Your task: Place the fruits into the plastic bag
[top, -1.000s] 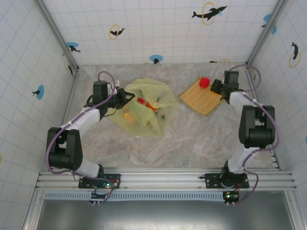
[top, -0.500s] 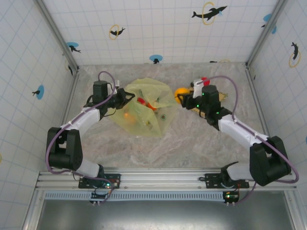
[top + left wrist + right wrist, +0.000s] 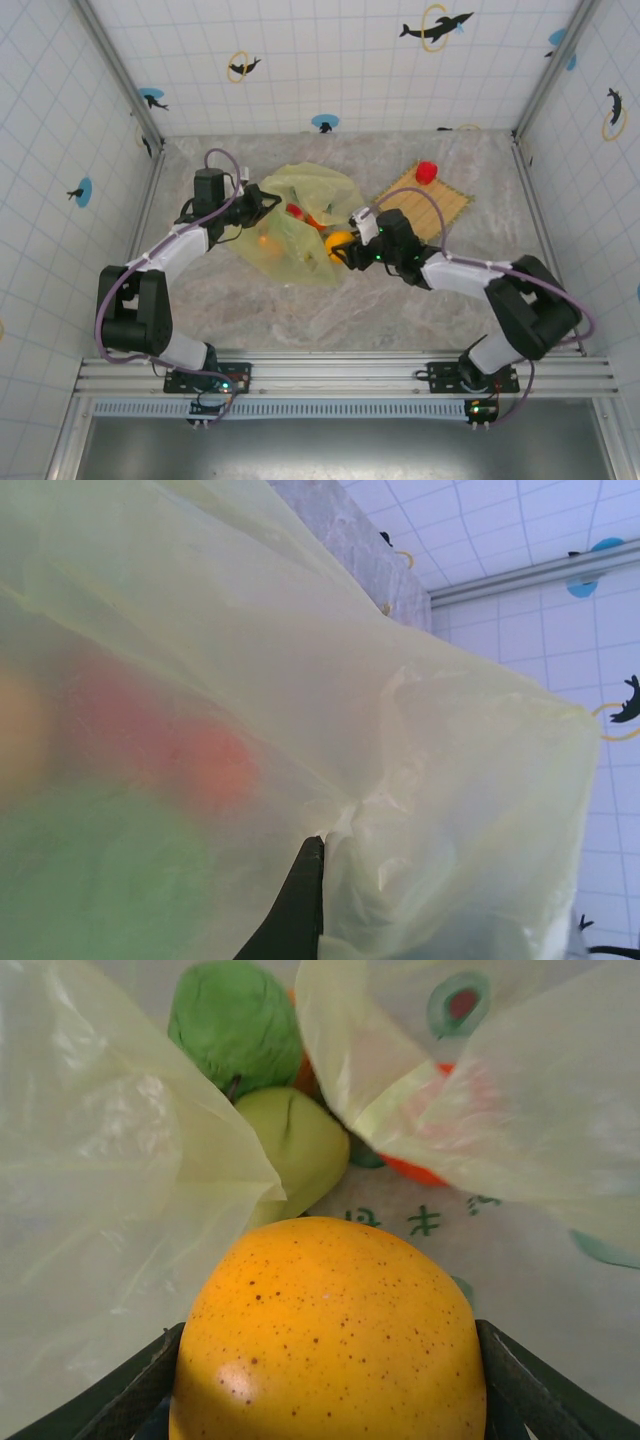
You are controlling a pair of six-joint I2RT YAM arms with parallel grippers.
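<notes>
Progress: nearly done. Grips yellow-orange speckled round toy fruit (image 3: pixel 325 1330) in right gripper (image 3: pixel 348 250), at mouth of translucent yellow-green plastic bag (image 3: pixel 320 190); green fruits (image 3: pixel 235 1020) just ahead, inside. Pinches bag edge with left gripper (image 3: pixel 262 205). Leaves red round fruit (image 3: pixel 427 172) well behind, on woven straw mat (image 3: pixel 440 208).

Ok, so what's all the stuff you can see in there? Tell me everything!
bag: one, see-through yellow-green, middle of the table, mouth open.
fruits in the bag: at least four; dark green one, light green one, orange one, red one; others may be hidden.
speckled orange fruit: one, at the bag's mouth, held.
red fruit: one, on the mat's far corner.
mat: one, straw-coloured, right of the bag.
table: one, grey marble.
left gripper: black, pinching the bag's left edge.
right gripper: black, shut on the speckled orange fruit.
</notes>
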